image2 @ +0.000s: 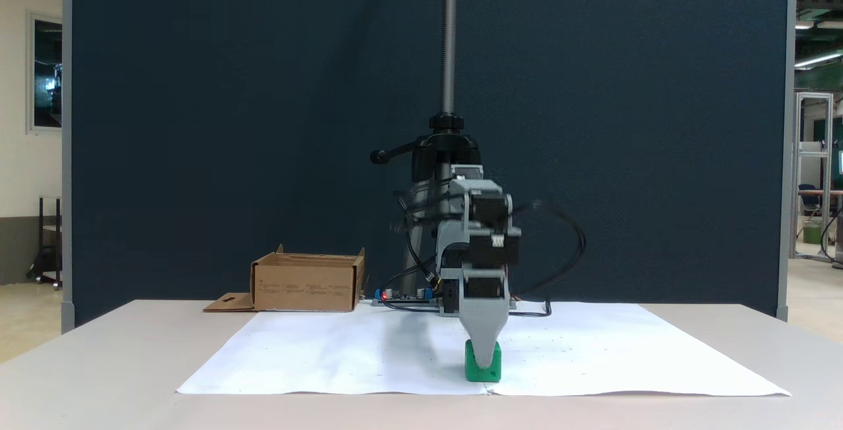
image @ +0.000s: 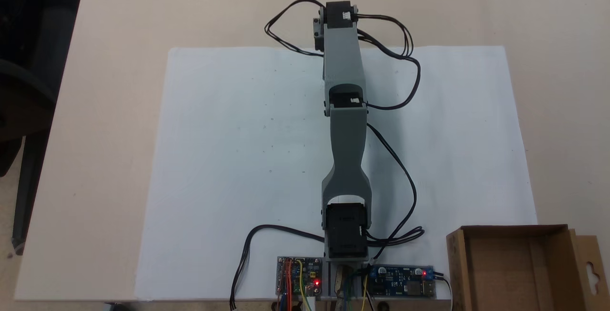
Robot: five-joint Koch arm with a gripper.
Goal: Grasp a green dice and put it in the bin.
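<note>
1. Dice (image2: 483, 372) first: the green cube sits on the white paper (image2: 329, 351) near its front edge in the low fixed view, well away from the box.
2. From where I stand, the gripper (image2: 485, 357) has its grey tip right down on the cube, covering the middle of its upper face. The jaws line up one behind the other, so I cannot tell whether they are spread or closed on it.
3. In the view from above, the arm (image: 347, 125) stretches straight out across the sheet.
4. Box (image2: 307, 281): the brown cardboard bin stands at the far left in the low view, beside the arm's base, its flap lying flat on the table (image2: 99, 351).
5. Handling, as I judge it: the cube looks rigid, light and smooth-faced, probably plastic. It should not crush, but it could squirt out or twist if pinched off-centre.
6. Best hold would be two opposite flat faces, square on, around mid-height.
7. The box's mouth is wide and its walls low, so the drop looks forgiving.
</note>
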